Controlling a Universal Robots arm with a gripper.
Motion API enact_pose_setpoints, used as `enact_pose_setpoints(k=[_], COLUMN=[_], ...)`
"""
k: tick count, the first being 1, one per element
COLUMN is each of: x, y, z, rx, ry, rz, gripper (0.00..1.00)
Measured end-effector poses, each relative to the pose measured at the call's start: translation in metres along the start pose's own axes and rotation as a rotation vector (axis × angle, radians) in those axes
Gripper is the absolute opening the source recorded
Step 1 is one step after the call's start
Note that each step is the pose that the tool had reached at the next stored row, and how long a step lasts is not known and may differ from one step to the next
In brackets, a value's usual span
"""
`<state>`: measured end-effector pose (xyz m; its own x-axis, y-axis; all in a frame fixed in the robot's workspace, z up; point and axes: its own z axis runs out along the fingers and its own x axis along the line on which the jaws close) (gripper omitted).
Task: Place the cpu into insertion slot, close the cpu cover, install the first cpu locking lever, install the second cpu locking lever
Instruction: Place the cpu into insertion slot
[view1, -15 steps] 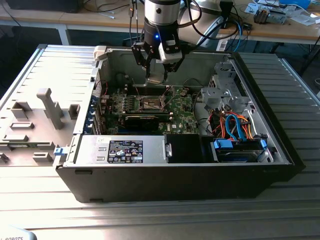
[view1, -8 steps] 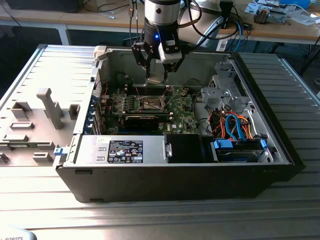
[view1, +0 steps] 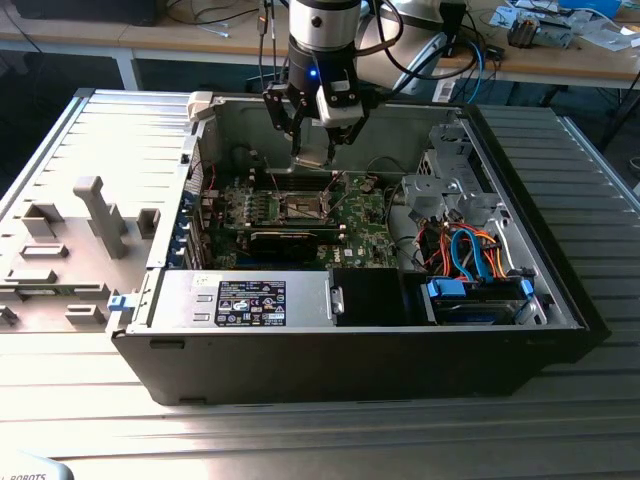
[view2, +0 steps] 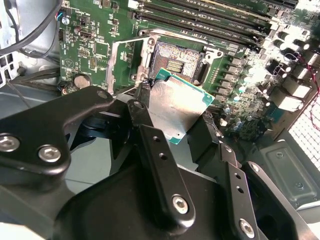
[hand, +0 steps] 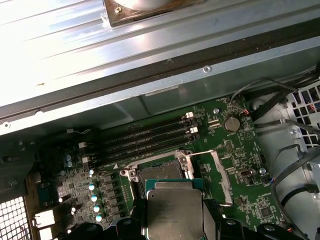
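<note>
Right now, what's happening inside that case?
The gripper holds the cpu above the slot; the chip is not yet seated. The cover lies flipped open beside the slot, inside the open case.

- Pretty sure I'm driving this in a robotics lab or workshop
- opened computer case (view1: 360, 360) sits on a ribbed metal surface (view1: 590, 420)
- wooden benches (view1: 150, 45) behind, cluttered with cables (view1: 215, 15)
</note>
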<state>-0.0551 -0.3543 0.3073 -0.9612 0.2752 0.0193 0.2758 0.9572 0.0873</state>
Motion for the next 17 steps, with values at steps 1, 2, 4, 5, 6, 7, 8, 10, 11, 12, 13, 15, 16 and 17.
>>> enact_pose_setpoints(k=[1, 2, 4, 5, 6, 7, 8, 10, 11, 12, 13, 15, 16, 17], x=[0.0, 0.0, 0.0, 0.0, 0.0, 0.0, 0.0, 0.0, 0.0, 0.0, 0.0, 0.0, 0.0, 0.0], y=[0.0, 0.0, 0.0, 0.0, 0.0, 0.0, 0.0, 0.0, 0.0, 0.0, 0.0, 0.0, 0.0, 0.0], z=[0.0, 0.0001, 0.0001, 0.0001, 0.0001, 0.0001, 0.0001, 0.0001, 0.0002, 0.0002, 0.0002, 0.0002, 0.0002, 0.0002], rx=[-0.0001, -0.0001, 0.0, -0.0001, -0.0001, -0.0002, -0.0001, -0.0002, -0.0003, -0.0003, -0.0003, -0.0002, -0.0004, -0.0004], ry=[-0.0002, -0.0003, -0.0005, -0.0006, -0.0007, -0.0007, -0.0008, -0.001, -0.0012, -0.0013, -0.0013, -0.0015, -0.0016, -0.0017], rz=[0.002, 0.004, 0.006, 0.007, 0.008, 0.009, 0.01, 0.012, 0.013, 0.014, 0.015, 0.017, 0.018, 0.019], gripper=[0.54, 0.54, 0.54, 0.54, 0.54, 0.54, 0.54, 0.54, 0.54, 0.54, 0.54, 0.54, 0.54, 0.54])
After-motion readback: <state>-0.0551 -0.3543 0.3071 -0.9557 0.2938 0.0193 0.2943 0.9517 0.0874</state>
